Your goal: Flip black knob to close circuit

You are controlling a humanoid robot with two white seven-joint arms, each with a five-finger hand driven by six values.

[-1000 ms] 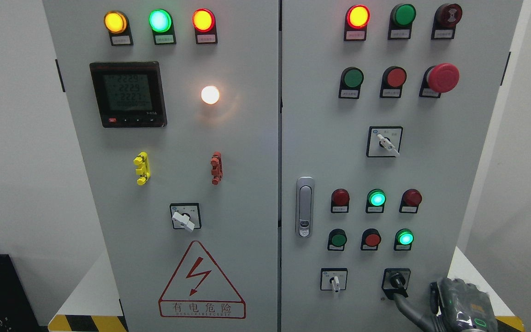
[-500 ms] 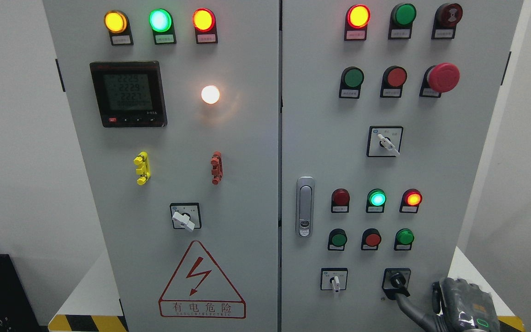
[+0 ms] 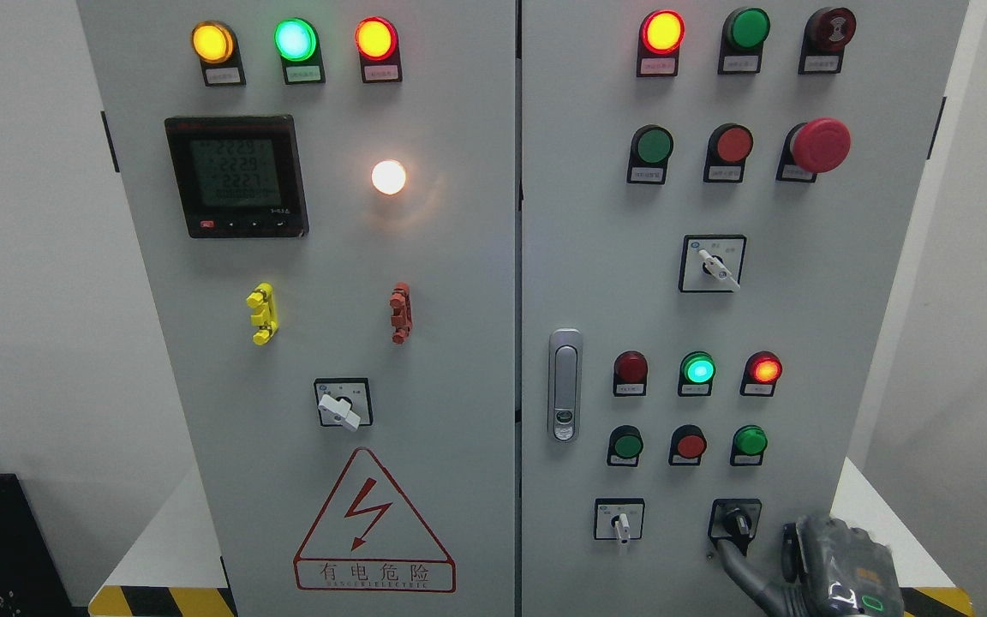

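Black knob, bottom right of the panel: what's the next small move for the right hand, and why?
Probably ease the right hand down and away. The black knob sits angled on its plate with a finger just below it, and the red lamp above is lit while the green lamp is dark, suggesting the flip registered.

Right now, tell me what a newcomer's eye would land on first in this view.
The glowing white lamp on the left door stands out, beside the dark digital meter. The big red mushroom button juts from the upper right door, and a red-bordered lightning warning triangle marks the bottom of the left door. At lower right, the right hand reaches a finger up to the black knob.
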